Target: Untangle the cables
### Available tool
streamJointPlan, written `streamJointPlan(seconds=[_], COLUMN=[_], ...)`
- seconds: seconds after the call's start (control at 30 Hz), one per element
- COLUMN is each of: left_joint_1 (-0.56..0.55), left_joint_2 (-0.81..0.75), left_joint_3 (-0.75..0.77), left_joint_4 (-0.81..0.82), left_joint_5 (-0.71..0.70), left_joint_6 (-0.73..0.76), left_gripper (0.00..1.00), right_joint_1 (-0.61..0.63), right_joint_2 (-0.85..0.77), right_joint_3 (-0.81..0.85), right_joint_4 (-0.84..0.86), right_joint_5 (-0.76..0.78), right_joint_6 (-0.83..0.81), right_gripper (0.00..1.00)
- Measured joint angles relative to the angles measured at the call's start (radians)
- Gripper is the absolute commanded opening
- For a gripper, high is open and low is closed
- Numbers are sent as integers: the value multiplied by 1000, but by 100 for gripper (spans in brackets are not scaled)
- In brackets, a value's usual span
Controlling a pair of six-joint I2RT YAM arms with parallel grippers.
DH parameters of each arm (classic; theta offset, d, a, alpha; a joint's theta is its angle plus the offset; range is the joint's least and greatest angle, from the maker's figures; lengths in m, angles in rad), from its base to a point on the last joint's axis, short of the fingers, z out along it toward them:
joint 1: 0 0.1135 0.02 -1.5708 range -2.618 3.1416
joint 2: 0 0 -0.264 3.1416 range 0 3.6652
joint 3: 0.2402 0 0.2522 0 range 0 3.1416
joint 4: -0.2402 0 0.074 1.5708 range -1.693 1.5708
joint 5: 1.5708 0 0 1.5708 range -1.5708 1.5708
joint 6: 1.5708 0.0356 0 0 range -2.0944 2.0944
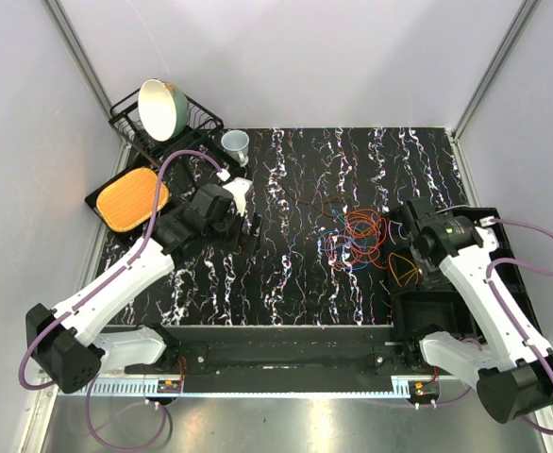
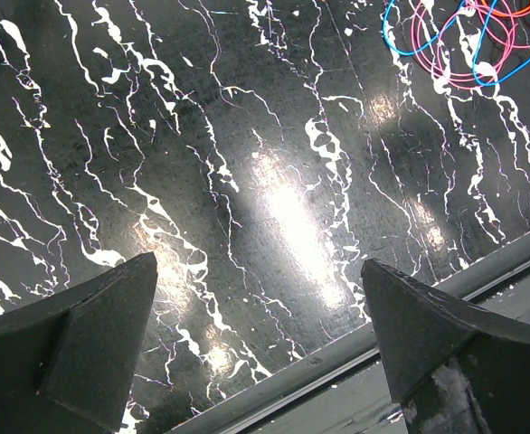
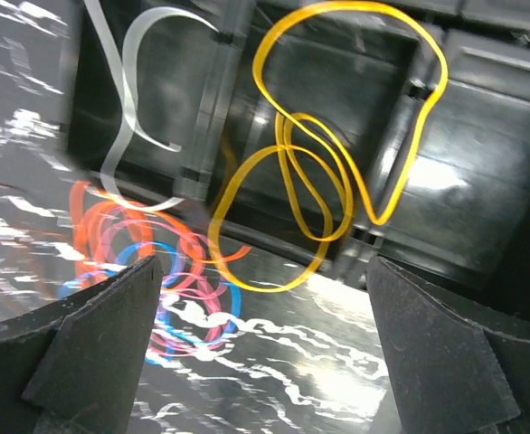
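My right claw sits closest, its two dark fingers spread wide with nothing pinched between them. Beneath it a yellow cable lies in loose loops across the black tray, and one loop reaches over the tray's left rim. The other cables, orange, red, pink and blue, lie tangled on the marbled bench just left of the tray. My left claw is spread too and grips nothing. It hovers over the bench well left of the tray, and only the tangle's edge shows in its view.
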Motion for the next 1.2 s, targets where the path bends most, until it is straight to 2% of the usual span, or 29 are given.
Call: streamJointPlan(seconds=[0.17,0.23,0.37,0.5,0.63,0.8,1.07,1.2], left_joint_1=[0,0,0,-3,-46,-146,-236,-266], left_joint_2=[0,0,14,80,187,388,686,798], left_joint_3=[0,0,1,19,74,221,460,541], left_joint_4=[0,0,1,7,14,37,96,122], left_joint_5=[-6,-8,-5,23,26,24,24,24], left_joint_6=[0,0,-10,-45,-83,-122,-146,-169], left_gripper=[99,99,99,99,94,85,69,65], right_joint_1=[0,0,0,-1,-1,-1,-10,-32], right_joint_2=[4,27,122,204,223,169,159,161], right_joint_3=[108,158,248,256,202,74,69,70], right_joint_4=[-1,-2,11,139,298,428,453,455], right_joint_5=[64,83,84,-13,-194,-338,-341,-333], right_joint_6=[-50,-120,-300,-549,-743,-847,-901,-921], right_gripper=[100,100,100,100,100,100,100,100])
